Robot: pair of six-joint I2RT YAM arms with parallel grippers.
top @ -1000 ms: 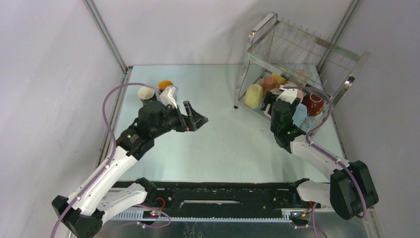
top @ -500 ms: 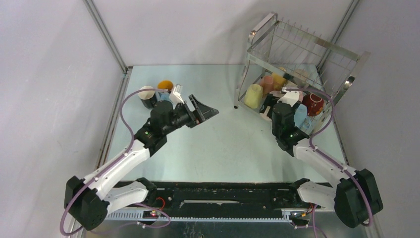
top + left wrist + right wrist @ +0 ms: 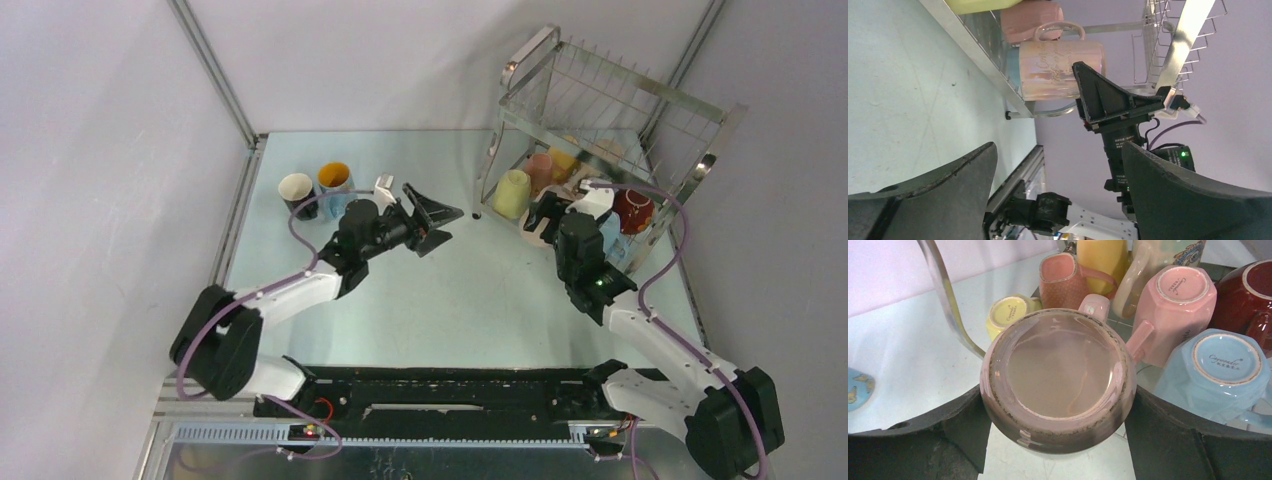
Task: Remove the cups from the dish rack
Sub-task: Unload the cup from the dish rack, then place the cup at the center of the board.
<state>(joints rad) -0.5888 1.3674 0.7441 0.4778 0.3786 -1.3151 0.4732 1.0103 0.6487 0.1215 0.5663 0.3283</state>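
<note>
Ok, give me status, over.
Left hand open, empty, mid-table. Right hand clamped on pearly pink mug at dish rack. Neighbour mugs crowd close.

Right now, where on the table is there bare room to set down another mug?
Free: the table's wide middle, bordered by the left gripper, the dish rack and the arm bases; also the far strip between the two unloaded cups and the rack. Crowded: the rack's lower tier, packed with mugs.

Dish rack (image 3: 610, 110): chrome wire, two tiers, far right.
Pearly pink mug (image 3: 1058, 377): upside down at the lower tier's front edge.
Lower tier: yellow mug (image 3: 1008, 315), pink mug (image 3: 1180, 305), light blue mug (image 3: 1220, 370), bases showing; dark red mug (image 3: 1248, 295) beside.
Far left: cream-lined mug (image 3: 297, 190), orange-lined mug (image 3: 334, 178), upright, side by side.
</note>
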